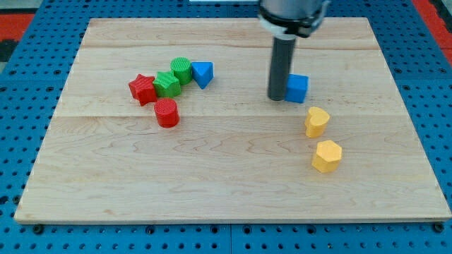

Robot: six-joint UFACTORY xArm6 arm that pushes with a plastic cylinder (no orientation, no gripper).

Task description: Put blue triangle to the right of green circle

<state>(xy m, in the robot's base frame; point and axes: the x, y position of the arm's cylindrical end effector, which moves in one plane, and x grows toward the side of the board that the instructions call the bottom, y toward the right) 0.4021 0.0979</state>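
The blue triangle [203,73] lies on the wooden board at the upper left, touching the right side of the green circle [181,70]. My tip [276,98] stands well to the right of them, against the left side of a blue cube [297,88]. The rod rises straight up from the tip and out of the view's top.
A green star [167,85], a red star [143,89] and a red cylinder [167,112] cluster left and below the green circle. A yellow heart [316,121] and a yellow hexagon [327,155] lie at the lower right. The board [233,176] rests on a blue pegboard.
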